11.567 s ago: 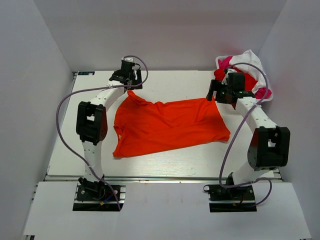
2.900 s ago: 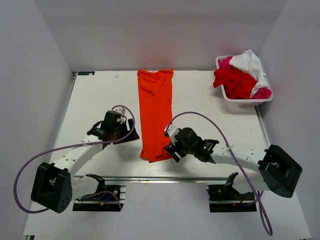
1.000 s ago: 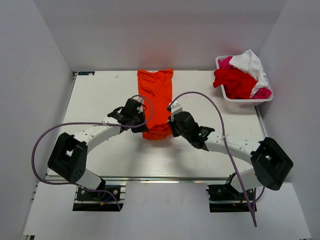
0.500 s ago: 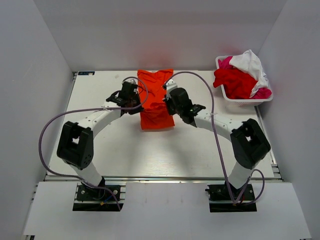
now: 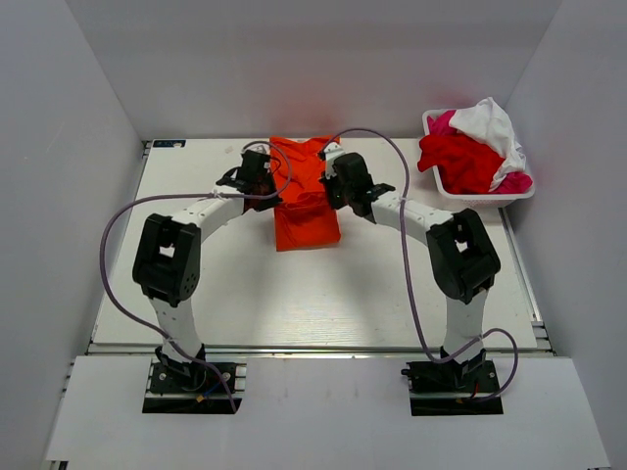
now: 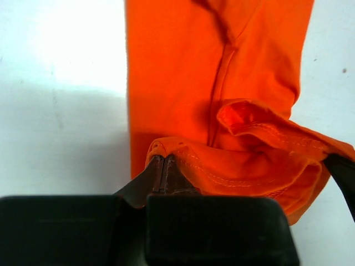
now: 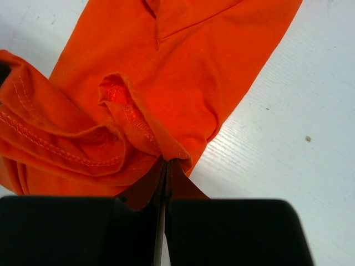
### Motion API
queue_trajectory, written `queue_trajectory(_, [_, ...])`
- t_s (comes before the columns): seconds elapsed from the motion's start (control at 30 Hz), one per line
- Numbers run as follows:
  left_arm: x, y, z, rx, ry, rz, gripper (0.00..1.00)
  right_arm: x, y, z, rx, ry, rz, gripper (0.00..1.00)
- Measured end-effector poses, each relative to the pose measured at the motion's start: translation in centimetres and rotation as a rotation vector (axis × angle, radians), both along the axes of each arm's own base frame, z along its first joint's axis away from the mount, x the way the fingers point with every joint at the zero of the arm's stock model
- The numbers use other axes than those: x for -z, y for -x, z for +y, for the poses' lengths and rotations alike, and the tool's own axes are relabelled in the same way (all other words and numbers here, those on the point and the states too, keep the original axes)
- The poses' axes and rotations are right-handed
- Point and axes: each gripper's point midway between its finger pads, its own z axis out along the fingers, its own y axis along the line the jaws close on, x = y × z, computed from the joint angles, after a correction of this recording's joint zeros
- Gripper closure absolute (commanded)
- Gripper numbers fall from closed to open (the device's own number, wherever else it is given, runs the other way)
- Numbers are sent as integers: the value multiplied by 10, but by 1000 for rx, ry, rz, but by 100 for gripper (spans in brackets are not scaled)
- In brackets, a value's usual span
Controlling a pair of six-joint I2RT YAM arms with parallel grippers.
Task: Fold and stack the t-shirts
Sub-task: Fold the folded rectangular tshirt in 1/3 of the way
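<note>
I have the left gripper [image 6: 164, 163] and right gripper [image 7: 167, 164] each pinched tight on the stitched hem of the orange t-shirt [image 5: 306, 223]. Beyond them its rest lies flat on the table [image 5: 196, 274]; the remaining t-shirts [image 5: 470, 157] are heaped well off right.

Seen from above: white, faintly wood-grained tabletop [image 5: 294, 294], closed in by pale grey walls [image 5: 323, 59] on three sides. Carries a white plastic basket [image 5: 477, 197] at the far right corner. Bears a small dark label [image 5: 168, 144] at the far left corner. Ends in a silver rail [image 5: 313, 348] along the near edge.
</note>
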Motion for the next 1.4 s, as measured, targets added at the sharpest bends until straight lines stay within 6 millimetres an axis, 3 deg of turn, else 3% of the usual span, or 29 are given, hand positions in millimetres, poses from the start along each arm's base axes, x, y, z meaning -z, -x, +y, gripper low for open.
queue_trajectory(0.27, [-6,-33,-10,22,-5,-69,100,6,-25,2,-9,-33,16,100])
queue_trajectory(0.6, [5,-42,0,-9,-36,-62,100,29,-39,5,-11,-60,89,100])
queue_trajectory(0.63, [7,-42,2,-15,-41,-60,99,31,-40,5,-12,-61,94,96])
queue_trajectory(0.67, [9,-43,4,-20,-45,-58,76,34,-41,5,-12,-63,102,88])
queue_trajectory(0.73, [13,-44,8,-24,-53,-52,50,36,-43,5,-7,-70,111,61])
queue_trajectory(0.77, [14,-45,9,-27,-55,-53,27,36,-44,5,-4,-73,114,49])
queue_trajectory(0.83, [16,-47,11,-29,-60,-50,8,30,-48,6,-1,-82,113,10])
queue_trajectory(0.87, [14,-48,13,-38,-61,-51,0,25,-50,7,-7,-84,104,10])
queue_trajectory(1.0, [2,-56,19,-65,-77,-75,0,7,-57,9,-10,-103,70,10])
queue_trajectory(1.13, [-3,-51,26,-73,-98,-74,0,-1,-44,2,-7,-106,71,10])
queue_trajectory(1.23, [-4,-34,30,-39,-105,-61,0,-5,-19,-9,-8,-112,98,10])
queue_trajectory(1.4, [1,18,31,61,-96,-28,0,0,22,-24,6,-143,173,10])
